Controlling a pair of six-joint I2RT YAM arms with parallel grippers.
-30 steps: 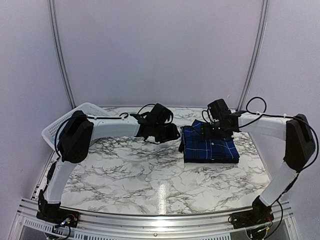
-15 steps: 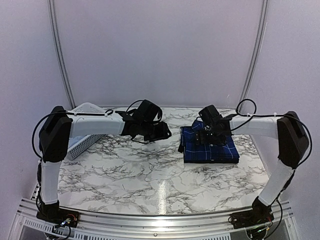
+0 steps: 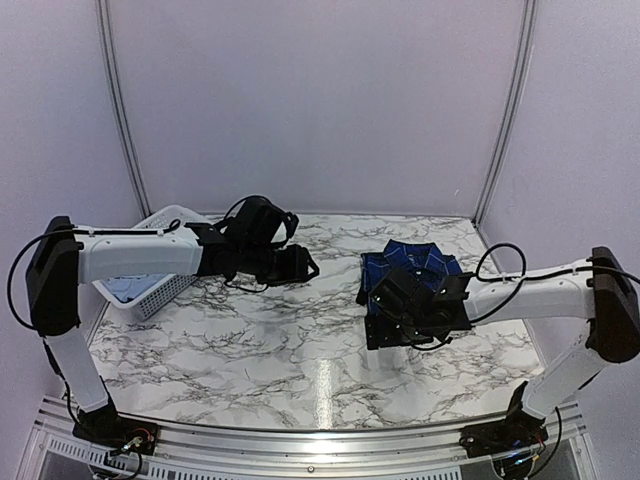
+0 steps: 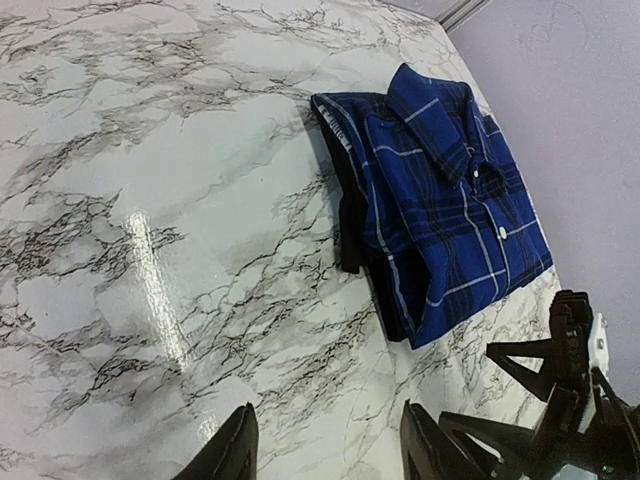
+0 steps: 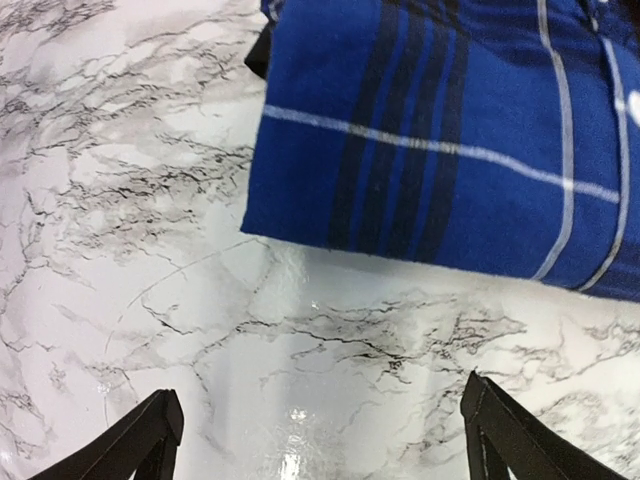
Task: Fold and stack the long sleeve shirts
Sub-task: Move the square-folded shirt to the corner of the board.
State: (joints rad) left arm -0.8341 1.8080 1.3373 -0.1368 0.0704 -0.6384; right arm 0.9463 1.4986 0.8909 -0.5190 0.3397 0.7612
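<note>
A folded blue plaid shirt [image 3: 412, 262] lies far right on the marble tabletop [image 3: 300, 350]; the right jaws hang spread wide and empty just beside its near edge, the left jaws, likewise spread, hover between shirt and white basket [image 3: 160, 290]

Left gripper [image 4: 325, 447] and right gripper [image 5: 325, 437] hover, jaws spread.

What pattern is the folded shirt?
Folded shirt: blue-and-navy plaid, thin white lines; left wrist view best.
</note>
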